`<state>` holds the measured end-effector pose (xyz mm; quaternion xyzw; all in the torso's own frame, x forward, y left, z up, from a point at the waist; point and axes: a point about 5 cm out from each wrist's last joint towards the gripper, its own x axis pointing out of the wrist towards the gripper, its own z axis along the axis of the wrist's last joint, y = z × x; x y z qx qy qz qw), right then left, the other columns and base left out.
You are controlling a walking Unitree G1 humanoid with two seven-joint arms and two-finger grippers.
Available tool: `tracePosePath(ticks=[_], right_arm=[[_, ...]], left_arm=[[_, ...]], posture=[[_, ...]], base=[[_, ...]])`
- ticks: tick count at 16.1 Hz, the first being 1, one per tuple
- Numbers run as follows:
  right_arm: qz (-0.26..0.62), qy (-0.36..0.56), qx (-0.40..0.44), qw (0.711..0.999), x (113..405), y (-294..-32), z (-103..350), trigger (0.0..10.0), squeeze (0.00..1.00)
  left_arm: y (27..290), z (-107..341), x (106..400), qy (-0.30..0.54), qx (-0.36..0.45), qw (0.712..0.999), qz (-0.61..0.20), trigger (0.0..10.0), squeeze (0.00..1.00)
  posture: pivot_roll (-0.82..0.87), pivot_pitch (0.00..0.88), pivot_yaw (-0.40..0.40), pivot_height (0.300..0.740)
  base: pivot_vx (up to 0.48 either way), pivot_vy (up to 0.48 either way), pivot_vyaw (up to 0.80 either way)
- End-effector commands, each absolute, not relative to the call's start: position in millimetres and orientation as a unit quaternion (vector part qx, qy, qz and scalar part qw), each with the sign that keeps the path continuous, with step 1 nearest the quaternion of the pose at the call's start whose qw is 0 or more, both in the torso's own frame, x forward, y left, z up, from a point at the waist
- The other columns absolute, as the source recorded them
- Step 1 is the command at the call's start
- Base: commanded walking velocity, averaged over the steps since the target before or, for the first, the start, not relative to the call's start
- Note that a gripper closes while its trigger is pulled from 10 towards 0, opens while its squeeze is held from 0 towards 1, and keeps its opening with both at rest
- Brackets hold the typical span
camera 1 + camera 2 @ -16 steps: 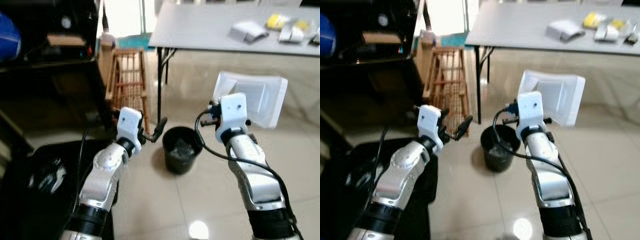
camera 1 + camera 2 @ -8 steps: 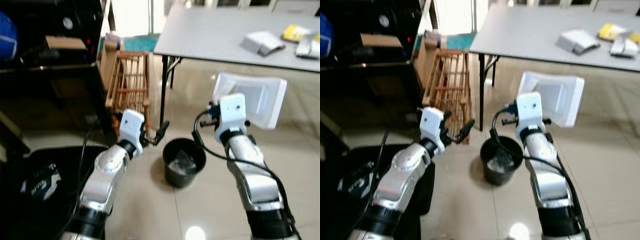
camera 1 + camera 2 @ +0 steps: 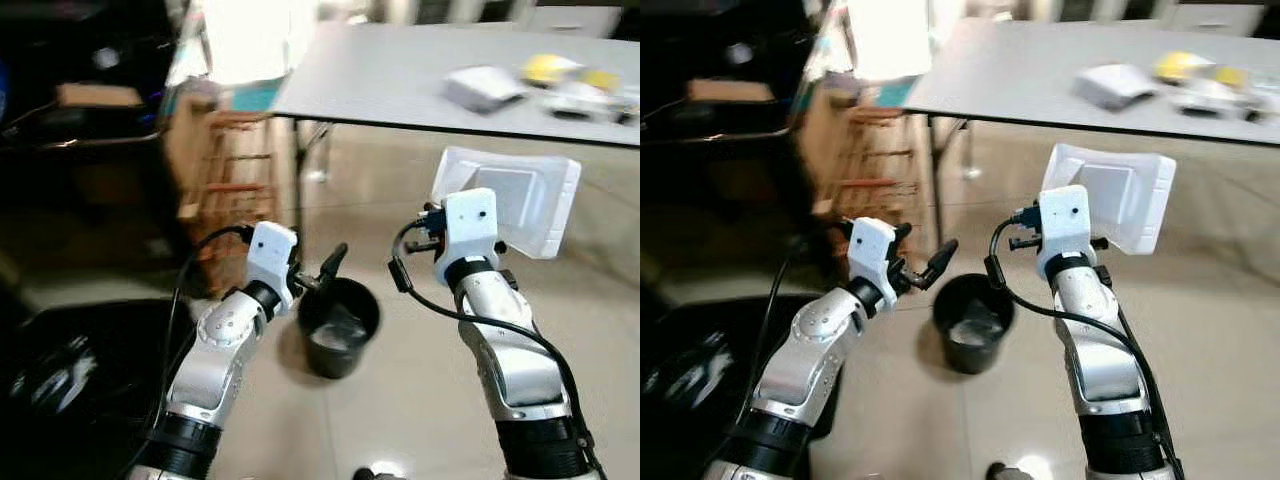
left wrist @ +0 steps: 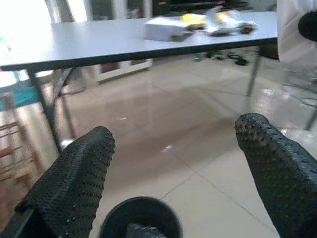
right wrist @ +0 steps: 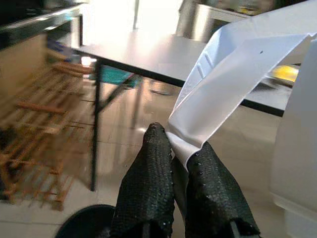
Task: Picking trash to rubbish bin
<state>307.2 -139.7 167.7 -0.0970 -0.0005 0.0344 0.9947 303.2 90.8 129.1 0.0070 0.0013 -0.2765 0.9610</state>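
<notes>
My right gripper [image 5: 179, 144] is shut on the edge of a white foam tray [image 3: 510, 200], which it holds upright at chest height, to the right of and above the bin. The black round rubbish bin [image 3: 338, 325] stands on the tiled floor between my two arms, with some pale trash inside. My left gripper [image 3: 315, 272] is open and empty, held well above and short of the bin. In the left wrist view its two black fingers [image 4: 74, 183] spread wide with the bin [image 4: 136, 218] below them.
A grey table [image 3: 400, 70] stands behind the bin, with a white packet [image 3: 482, 87] and yellow items on it. A wooden rack [image 3: 225, 180] is at the left of the table leg. A black bag [image 3: 60, 370] lies on the floor at my left.
The view has shifted, so bin and table sit further left. Both arms keep nearly the same pose; the right gripper still holds the tray and the left stays open.
</notes>
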Motion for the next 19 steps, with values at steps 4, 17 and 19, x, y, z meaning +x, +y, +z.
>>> tracePosePath(ticks=[4, 17, 19], right_arm=[[0.031, 0.002, -0.095, 0.995, 306.4, -142.7, 168.0, 10.0, 0.00], [0.036, -0.003, -0.097, 0.995, 304.5, -141.6, 168.6, 10.0, 0.00], [0.036, -0.003, -0.097, 0.995, 304.5, -141.6, 168.9, 10.0, 0.00]], left_arm=[[85.8, 133.9, 301.6, -0.009, 0.002, 0.959, -0.283, 10.0, 0.00], [88.5, 132.1, 302.6, -0.002, 0.010, 0.960, -0.281, 10.0, 0.00], [88.8, 132.3, 303.1, -0.003, 0.011, 0.960, -0.280, 10.0, 0.00]], posture=[[-0.03, 0.081, 0.015, 0.740], [-0.04, 0.084, 0.018, 0.740], [-0.04, 0.084, 0.018, 0.740]], base=[[0.000, 0.000, -0.67], [0.192, 0.000, -0.10], [0.379, 0.000, 0.00]])
